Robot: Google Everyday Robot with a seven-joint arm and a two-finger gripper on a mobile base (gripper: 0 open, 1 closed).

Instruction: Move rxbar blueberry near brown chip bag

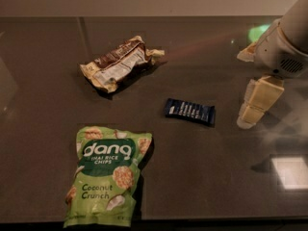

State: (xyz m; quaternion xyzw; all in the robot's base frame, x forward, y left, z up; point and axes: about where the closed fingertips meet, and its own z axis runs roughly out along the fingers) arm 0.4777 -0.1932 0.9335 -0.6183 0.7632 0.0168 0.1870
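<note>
The rxbar blueberry (189,111) is a small dark navy bar with white lettering, lying flat near the middle of the dark table. The brown chip bag (120,63) is wrinkly, dark brown with cream edges and a white label, and lies at the back left of the bar. My gripper (249,115) hangs from the white arm (284,42) at the right edge. It is above the table, to the right of the bar and apart from it, holding nothing that I can see.
A larger light-green "dang" coconut crunch bag (108,174) lies at the front left. The dark table (202,177) has a bright reflection patch at the right front (290,172). Its front edge runs along the bottom of the view.
</note>
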